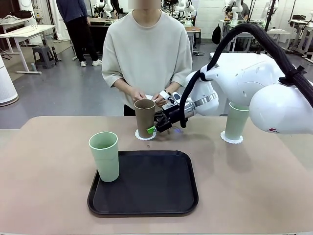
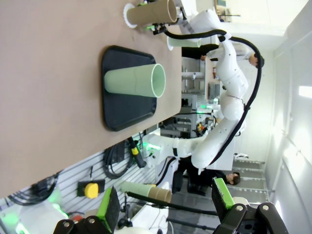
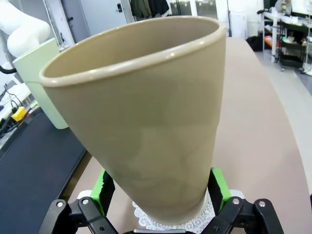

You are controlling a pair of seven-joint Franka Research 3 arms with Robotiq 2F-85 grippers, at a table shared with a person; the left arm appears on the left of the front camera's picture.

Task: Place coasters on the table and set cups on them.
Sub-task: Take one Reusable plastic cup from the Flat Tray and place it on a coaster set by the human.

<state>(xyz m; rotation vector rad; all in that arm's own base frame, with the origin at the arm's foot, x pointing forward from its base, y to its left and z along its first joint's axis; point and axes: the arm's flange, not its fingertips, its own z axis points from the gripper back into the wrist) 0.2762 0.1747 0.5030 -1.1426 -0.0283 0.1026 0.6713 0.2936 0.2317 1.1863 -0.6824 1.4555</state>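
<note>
The brown cup (image 1: pixel 145 117) stands on a white coaster (image 1: pixel 145 135) at the far middle of the table (image 1: pixel 49 196). My right gripper (image 1: pixel 155 128) is open, its green pads on either side of the brown cup's (image 3: pixel 146 122) base, above the coaster (image 3: pixel 195 222). A mint cup (image 1: pixel 236 121) stands on a second coaster (image 1: pixel 231 138) at the far right. Another mint cup (image 1: pixel 104 156) stands on the black tray's (image 1: pixel 146 200) left edge. In the left wrist view my left gripper (image 2: pixel 165 204) is open and holds nothing, away from the table.
The person stands at the far side with both hands (image 1: pixel 146 95) just behind the brown cup, holding something small and white. My right arm (image 1: pixel 244 83) stretches across the table's right half above the mint cup there.
</note>
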